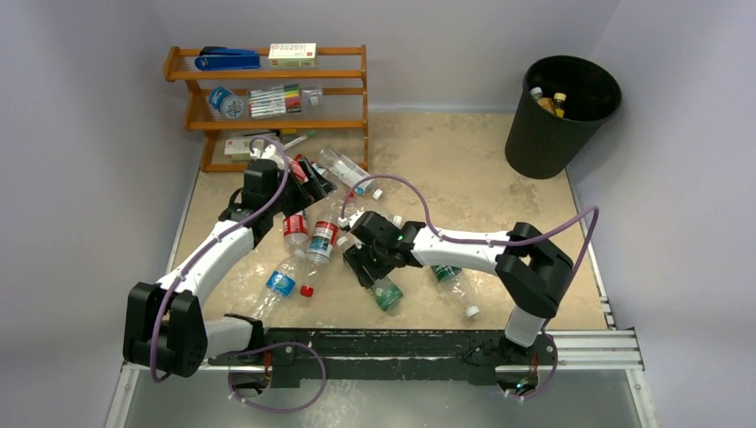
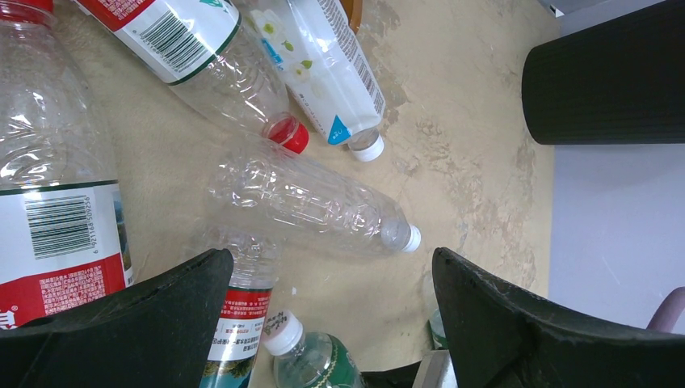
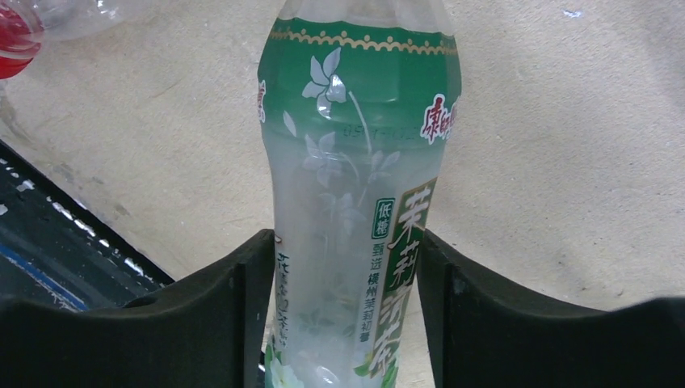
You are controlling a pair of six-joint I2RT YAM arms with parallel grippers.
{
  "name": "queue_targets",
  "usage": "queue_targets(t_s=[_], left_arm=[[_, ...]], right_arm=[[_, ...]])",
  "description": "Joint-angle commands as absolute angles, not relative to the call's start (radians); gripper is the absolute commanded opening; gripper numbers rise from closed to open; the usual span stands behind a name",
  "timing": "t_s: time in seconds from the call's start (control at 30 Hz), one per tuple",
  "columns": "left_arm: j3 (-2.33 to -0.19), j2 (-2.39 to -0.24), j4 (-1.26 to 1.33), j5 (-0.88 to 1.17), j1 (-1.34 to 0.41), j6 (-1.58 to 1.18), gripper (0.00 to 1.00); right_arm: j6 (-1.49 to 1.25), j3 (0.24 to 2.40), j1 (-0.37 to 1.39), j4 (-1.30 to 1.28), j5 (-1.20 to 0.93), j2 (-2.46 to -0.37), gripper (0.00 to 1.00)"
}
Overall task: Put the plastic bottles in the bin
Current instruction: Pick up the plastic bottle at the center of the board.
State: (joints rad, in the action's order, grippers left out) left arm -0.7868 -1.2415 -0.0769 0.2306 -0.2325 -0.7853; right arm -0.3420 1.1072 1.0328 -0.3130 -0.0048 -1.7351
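Your right fingers (image 3: 194, 323) squeeze both sides of the green tea bottle (image 3: 355, 202), which lies on the counter (image 3: 565, 162) near the middle. Your left fingers (image 2: 153, 315) are wide open over a clear bottle (image 2: 307, 202). The black bin (image 1: 557, 125) stands far right.

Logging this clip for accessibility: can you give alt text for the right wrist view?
A clear green-labelled bottle with white flower print lies on the beige table, the right gripper closed against both its sides with black fingers. A red cap shows at the top left corner, a dark rail at the left edge.
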Motion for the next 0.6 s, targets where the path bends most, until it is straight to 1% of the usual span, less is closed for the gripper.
queue_targets(t_s=[0.0,0.03,0.1,0.23,0.37,0.57], left_arm=[[-0.807,-1.233,-0.052,0.224,-0.239,-0.782,0.95],[-0.805,-1.233,-0.053,0.224,-0.239,-0.782,0.95],[-0.804,-1.232,-0.051,0.225,-0.239,-0.783,0.95],[-0.801,-1.229,-0.050,0.227,-0.239,-0.786,0.95],[-0.795,-1.226,-0.045,0.228,-0.240,-0.788,0.95],[-0.790,-1.220,-0.038,0.231,-0.244,-0.796,0.95]], right_arm=[[-0.353,1.100,1.037,-0.291,0.026,-1.725,0.57],[-0.353,1.100,1.038,-0.294,0.030,-1.720,0.55],[-0.354,1.100,1.038,-0.301,0.035,-1.709,0.54],[-0.373,1.092,1.037,-0.329,0.003,-1.652,0.53],[-0.376,1.094,1.026,-0.346,0.025,-1.596,0.53],[-0.371,1.098,0.958,-0.382,0.032,-1.510,0.53]])
